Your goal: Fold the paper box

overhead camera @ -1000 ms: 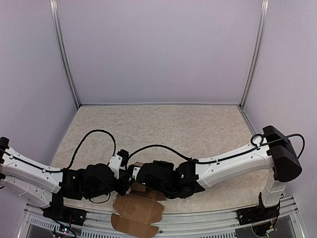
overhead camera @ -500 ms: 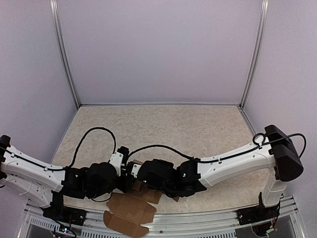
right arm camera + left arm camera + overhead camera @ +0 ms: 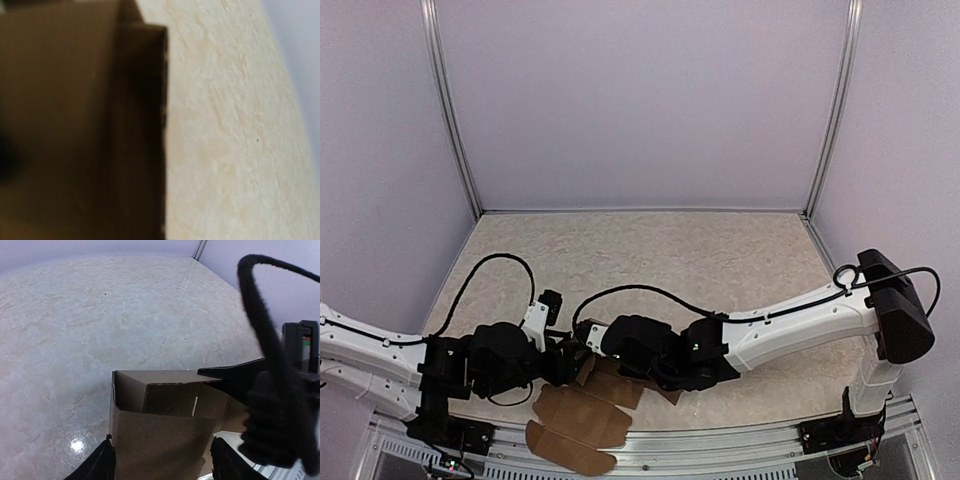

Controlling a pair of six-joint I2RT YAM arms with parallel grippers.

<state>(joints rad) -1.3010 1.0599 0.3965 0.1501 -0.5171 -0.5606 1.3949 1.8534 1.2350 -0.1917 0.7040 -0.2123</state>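
The paper box (image 3: 582, 418) is brown cardboard, partly folded. Its flat flaps lie over the table's near edge, and raised walls stand under the two grippers. In the left wrist view an upright panel of the paper box (image 3: 160, 440) stands between the spread fingers (image 3: 102, 465) of my open left gripper (image 3: 162, 460). From above, the left gripper (image 3: 570, 365) sits at the box's left side. My right gripper (image 3: 592, 350) is shut, and the tip of the right gripper (image 3: 225, 374) rests on the top flap's edge. In the right wrist view the paper box (image 3: 75, 125) fills the left half and hides the fingers.
The beige marbled table (image 3: 670, 260) stretches to the back walls. A metal rail (image 3: 740, 435) runs along the near edge by the arm bases. A black cable (image 3: 270, 330) loops across the right of the left wrist view.
My left jaws have spread wider and the left arm has drawn back to the left. The box has shifted slightly left.
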